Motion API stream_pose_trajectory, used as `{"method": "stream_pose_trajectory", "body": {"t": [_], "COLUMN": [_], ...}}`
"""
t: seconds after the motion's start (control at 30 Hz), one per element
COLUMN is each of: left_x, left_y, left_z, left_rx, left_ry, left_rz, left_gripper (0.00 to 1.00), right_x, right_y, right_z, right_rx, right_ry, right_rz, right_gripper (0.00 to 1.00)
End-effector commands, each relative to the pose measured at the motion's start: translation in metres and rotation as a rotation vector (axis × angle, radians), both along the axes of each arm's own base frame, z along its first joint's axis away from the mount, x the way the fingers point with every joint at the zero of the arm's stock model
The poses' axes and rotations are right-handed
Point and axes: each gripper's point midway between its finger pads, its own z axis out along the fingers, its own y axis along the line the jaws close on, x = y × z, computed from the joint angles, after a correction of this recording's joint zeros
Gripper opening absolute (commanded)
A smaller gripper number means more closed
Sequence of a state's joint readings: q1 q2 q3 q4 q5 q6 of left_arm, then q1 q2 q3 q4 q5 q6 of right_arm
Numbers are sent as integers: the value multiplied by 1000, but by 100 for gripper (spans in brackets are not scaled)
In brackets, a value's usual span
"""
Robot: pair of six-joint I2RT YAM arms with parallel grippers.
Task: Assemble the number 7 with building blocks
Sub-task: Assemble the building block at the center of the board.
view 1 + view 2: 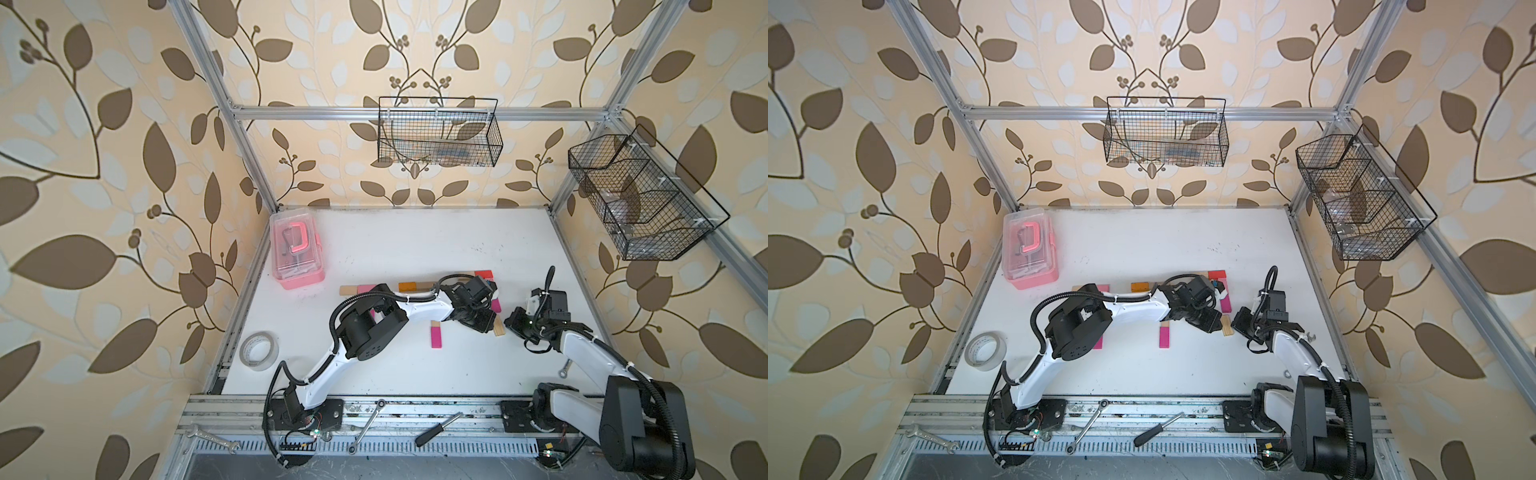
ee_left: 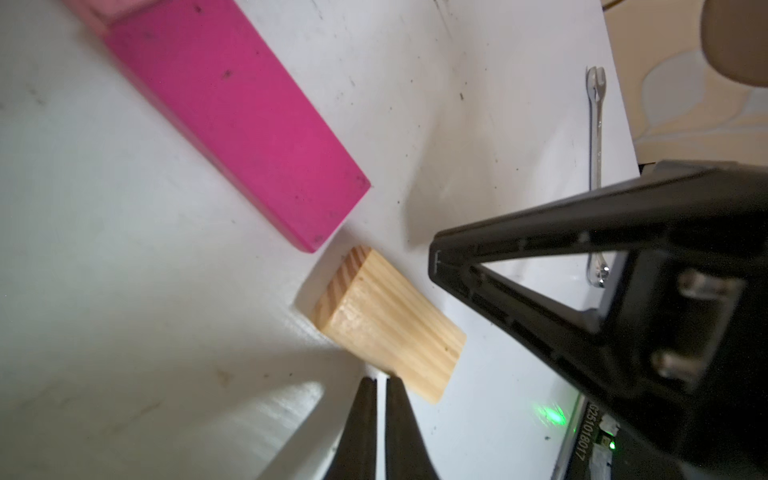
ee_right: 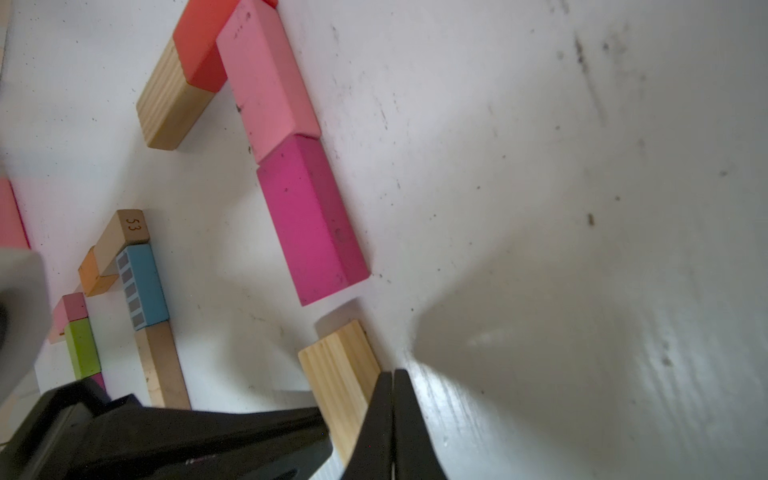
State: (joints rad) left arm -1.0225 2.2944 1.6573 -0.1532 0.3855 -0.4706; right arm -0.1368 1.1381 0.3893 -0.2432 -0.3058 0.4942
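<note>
While my left arm reaches across the table (image 1: 415, 249) with its elbow raised, my left gripper (image 2: 381, 388) is pressed together and empty at nine o'clock of the plain wood block (image 2: 390, 328). My right gripper (image 3: 392, 384), also closed and empty, flanks it at three. That block lies at six o'clock of the magenta block (image 3: 311, 220).

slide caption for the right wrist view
Shut right end effector beside a plain wood block lying just off the magenta block's end

The scuffed white worktop (image 1: 415, 245) carries flat building blocks (image 1: 436, 338) lying in rows around its middle. A pink translucent box (image 1: 297, 253) sits in its far left corner, a tape roll (image 1: 259, 349) at its left edge, and a small spanner (image 1: 564, 369) near its right edge.
</note>
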Motion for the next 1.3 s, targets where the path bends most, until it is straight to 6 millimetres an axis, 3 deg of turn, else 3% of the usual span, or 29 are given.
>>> {"method": "stream_pose_trajectory", "body": {"t": [0.0, 0.47, 1.27], "left_x": [-1, 8, 25], "left_y": [-10, -17, -10], "left_z": [12, 9, 10], "left_rx": [-34, -36, -42], "left_ry": [-24, -46, -50], "left_rz": [-28, -25, 5], "left_gripper": [9, 9, 9], "right_x": [-6, -5, 5], "right_y": [1, 1, 1], "right_z": [-8, -8, -9], "right_rx": [-6, -7, 9], "right_ry": [33, 35, 29], "right_rz": [0, 1, 14], "right_gripper": [6, 6, 5]}}
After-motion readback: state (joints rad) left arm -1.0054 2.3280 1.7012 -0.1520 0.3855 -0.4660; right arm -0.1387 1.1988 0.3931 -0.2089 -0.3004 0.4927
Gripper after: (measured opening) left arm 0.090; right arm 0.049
